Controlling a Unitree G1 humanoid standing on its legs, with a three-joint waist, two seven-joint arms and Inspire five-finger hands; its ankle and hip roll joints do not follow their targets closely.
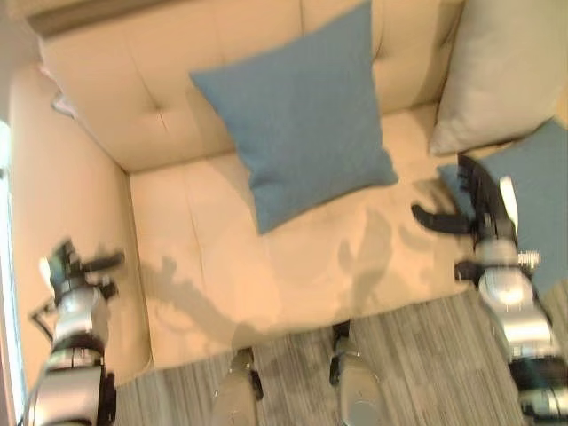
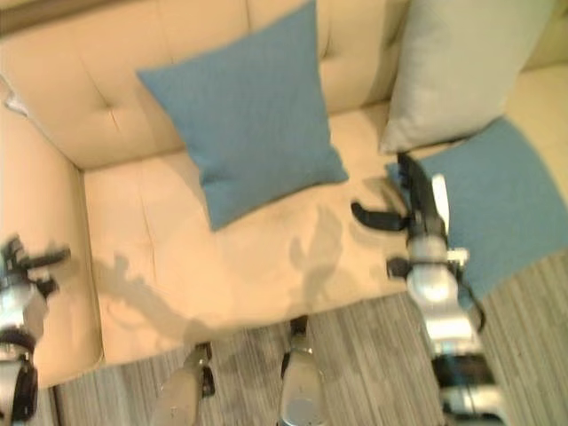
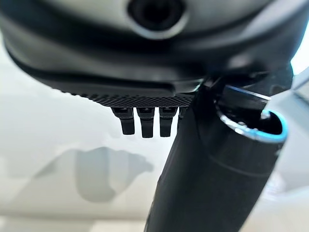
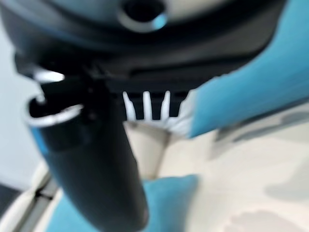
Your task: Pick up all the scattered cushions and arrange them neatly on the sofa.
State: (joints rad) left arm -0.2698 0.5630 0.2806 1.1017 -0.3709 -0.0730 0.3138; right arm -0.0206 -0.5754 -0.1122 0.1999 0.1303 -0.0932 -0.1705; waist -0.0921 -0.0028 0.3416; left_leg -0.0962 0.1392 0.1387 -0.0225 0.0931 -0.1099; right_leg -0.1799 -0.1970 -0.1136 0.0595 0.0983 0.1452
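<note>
Beige sofa [image 1: 213, 266]: over its left armrest hovers the left hand [image 1: 73, 266], fingers relaxed, empty. A blue cushion [image 1: 302, 124] leans mid-back, then a cream cushion [image 1: 501, 71]. The right hand [image 1: 466, 209], fingers straight, hovers above a second blue cushion [image 2: 497, 200] lying flat.

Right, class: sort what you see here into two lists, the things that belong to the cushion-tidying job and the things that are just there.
Belongs to the job:
- upright blue cushion
- beige cushion
- flat blue cushion, at the seat's front edge
- sofa
- right hand, above the flat blue cushion
- left hand

Just there:
- striped floor
</note>
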